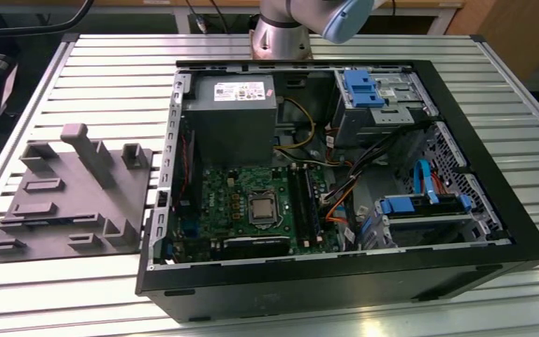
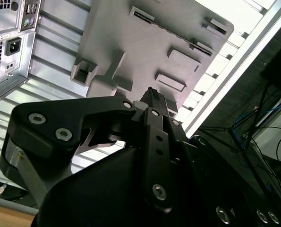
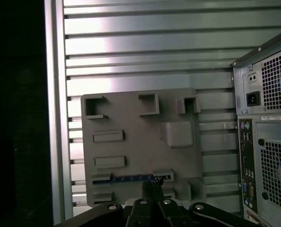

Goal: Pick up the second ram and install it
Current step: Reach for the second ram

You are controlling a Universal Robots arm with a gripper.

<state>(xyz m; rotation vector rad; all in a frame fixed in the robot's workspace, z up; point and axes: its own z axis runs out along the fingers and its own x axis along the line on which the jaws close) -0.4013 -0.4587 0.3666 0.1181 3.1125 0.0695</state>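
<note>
The second ram (image 3: 131, 178) is a thin dark blue strip standing on edge in a slot of the grey moulded tray (image 3: 140, 137) near one end. My gripper (image 3: 152, 187) hovers high near the edge of the tray, its fingertips pressed together well away from the strip, with nothing between them. In the second wrist view the black fingers (image 2: 155, 109) stay shut above the tray (image 2: 145, 42). In the exterior view the tray (image 1: 73, 196) lies at the left of the open computer case (image 1: 335, 175).
The case lies on a slatted metal table (image 1: 110, 70) with its motherboard (image 1: 250, 203), black slot rails (image 1: 302, 200), grey power supply (image 1: 232, 112) and blue drive brackets (image 1: 361, 88) exposed. The arm's base (image 1: 279, 31) stands behind it. The case's rear panel (image 3: 268, 142) is close to the tray.
</note>
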